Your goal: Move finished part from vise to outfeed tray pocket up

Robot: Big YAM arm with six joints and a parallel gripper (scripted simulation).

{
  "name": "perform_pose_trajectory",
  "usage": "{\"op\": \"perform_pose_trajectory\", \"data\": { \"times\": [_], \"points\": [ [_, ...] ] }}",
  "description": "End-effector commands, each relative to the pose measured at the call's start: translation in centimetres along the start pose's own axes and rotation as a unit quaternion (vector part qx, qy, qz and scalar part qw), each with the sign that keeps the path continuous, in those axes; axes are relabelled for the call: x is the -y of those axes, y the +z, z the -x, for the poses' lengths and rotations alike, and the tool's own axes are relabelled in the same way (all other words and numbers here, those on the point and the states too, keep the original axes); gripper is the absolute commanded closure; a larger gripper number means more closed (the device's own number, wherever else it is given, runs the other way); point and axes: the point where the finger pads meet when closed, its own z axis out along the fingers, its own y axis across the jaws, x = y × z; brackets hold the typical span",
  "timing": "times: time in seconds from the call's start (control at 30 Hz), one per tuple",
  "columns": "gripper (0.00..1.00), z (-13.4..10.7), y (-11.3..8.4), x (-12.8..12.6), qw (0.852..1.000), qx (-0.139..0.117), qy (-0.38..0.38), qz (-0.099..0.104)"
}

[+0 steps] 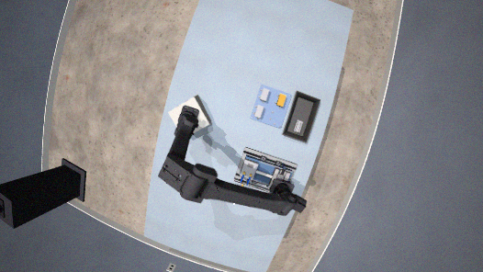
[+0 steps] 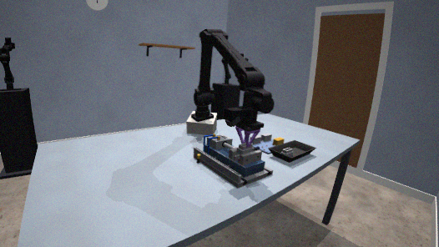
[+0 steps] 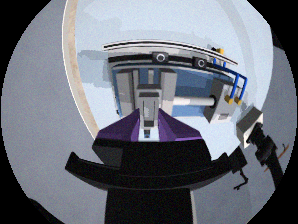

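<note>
Pale blue table [image 2: 104, 175] carries a blue-and-grey vise [image 2: 230, 160] and, near it, a black rectangular outfeed tray [image 2: 306, 148]. Black arm reaches down over the vise. Gripper [image 3: 148, 129], purple fingers, jaws narrow and clamped on the finished part [image 3: 148, 104], a small grey block seated in the vise.

The black arm [image 1: 230, 186] reaches over the vise [image 1: 266, 169], with the outfeed tray [image 1: 301, 116] well apart.
</note>
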Motion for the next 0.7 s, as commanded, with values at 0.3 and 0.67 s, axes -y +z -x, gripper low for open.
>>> {"op": "perform_pose_trajectory", "data": {
  "times": [0.3,0.67],
  "points": [
    [1.0,0.5,-7.1,-2.6,0.999,0.01,0.005,0.052],
    [1.0,0.5,-7.9,-2.5,0.999,0.01,0.005,0.052]
  ]
}}
